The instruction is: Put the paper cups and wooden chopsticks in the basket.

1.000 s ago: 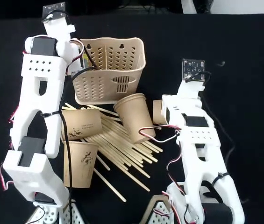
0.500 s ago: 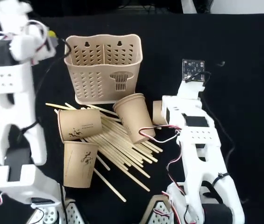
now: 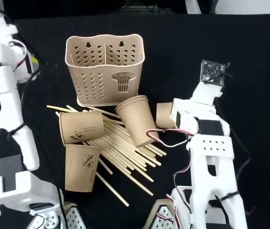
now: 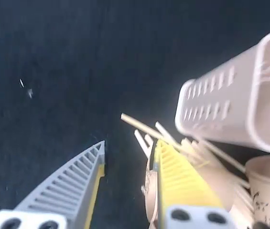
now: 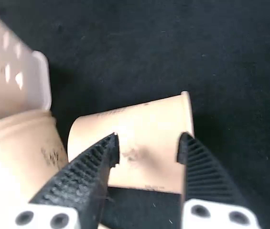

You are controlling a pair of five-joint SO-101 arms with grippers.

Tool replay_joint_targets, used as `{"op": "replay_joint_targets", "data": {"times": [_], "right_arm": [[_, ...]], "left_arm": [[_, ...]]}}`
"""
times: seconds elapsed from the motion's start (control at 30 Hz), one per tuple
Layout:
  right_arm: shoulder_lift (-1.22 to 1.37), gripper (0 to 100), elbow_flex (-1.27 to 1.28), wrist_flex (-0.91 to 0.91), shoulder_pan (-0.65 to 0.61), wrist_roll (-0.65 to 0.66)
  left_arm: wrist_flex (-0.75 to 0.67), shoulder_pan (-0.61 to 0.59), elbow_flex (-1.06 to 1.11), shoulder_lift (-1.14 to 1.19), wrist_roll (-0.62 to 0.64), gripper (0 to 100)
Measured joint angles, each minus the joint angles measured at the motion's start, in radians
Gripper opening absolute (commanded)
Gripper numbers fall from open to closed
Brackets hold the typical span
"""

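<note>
The right gripper (image 5: 149, 143) has its two dark ribbed fingers (image 5: 84, 174) spread apart. Between the fingertips a paper cup (image 5: 142, 126) lies on its side on the black cloth (image 5: 182, 43). The cup is wider than the gap, so both tips stand over its side wall, and one tip is close to its wider end. Whether the tips touch the cup cannot be told. Just to the left of this cup there is a second paper cup (image 5: 15, 152) with dark print on its wall, and the two look nearly touching. Further left and farther away, a corner of the basket (image 5: 10, 78) with slot holes stands just beside the second cup.
</note>
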Motion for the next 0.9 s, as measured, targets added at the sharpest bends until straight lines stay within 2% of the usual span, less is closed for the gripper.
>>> {"op": "replay_joint_targets", "data": {"times": [0.17, 0.4, 0.67, 0.77, 0.9], "right_arm": [[0.081, 21.8, -0.023, -0.009, 0.009, -0.046], [0.204, 21.8, -0.147, 0.078, 0.058, -0.068], [0.153, 21.8, -0.258, 0.23, 0.074, -0.068], [0.106, 21.8, -0.258, 0.235, 0.089, -0.068], [0.095, 21.8, -0.224, 0.183, 0.12, -0.068]], "left_arm": [[0.0, 0.0, 0.1, 0.0, -0.002, 17], [0.0, 0.0, 0.204, 0.0, -0.002, 17], [-0.002, 0.0, 0.304, 0.002, -0.002, 17], [-0.006, 0.0, 0.35, 0.002, -0.002, 17], [-0.08, -0.041, 0.446, -0.026, -0.002, 17]]}}
